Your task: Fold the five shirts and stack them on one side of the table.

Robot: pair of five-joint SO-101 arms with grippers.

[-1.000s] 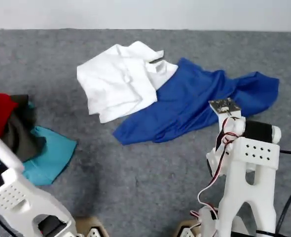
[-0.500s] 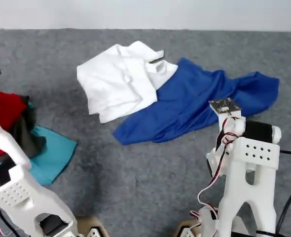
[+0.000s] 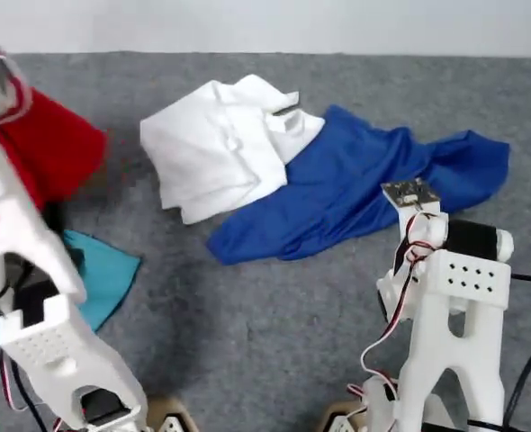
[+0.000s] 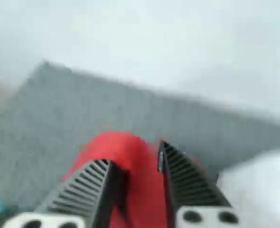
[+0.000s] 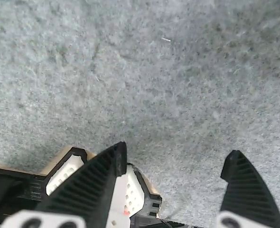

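Over the left edge of the table (image 3: 274, 342): red shirt (image 3: 54, 148) up in the air, bunched, not yet folded. Hangs from the left gripper (image 4: 134, 154), jaws part open and still opening, letting the red cloth go. Hovers above the heap at that same edge: teal shirt (image 3: 99, 279) spread underneath, dark shirt (image 3: 57, 218) crumpled on top of it.

Reads as the picking-out step: one garment pulled clear of the heap, ready for spreading. Calls next for a carry toward the bare grey patch at the middle front, then a flat lay-down and a smoothing before any fold. Probably wants the second claw on a far corner or hem. Risks a tangled lump, being let go as a bunch.

Farther out, toward the back edge: white shirt (image 3: 216, 148), rumpled, lying partly over the blue shirt (image 3: 355, 184), which sprawls toward the right edge. Nothing folded so far, so early in the task.

Right gripper (image 5: 178, 152): jaws wide open, empty, pointing down at bare grey surface near the front edge beside its own base, touching nothing.
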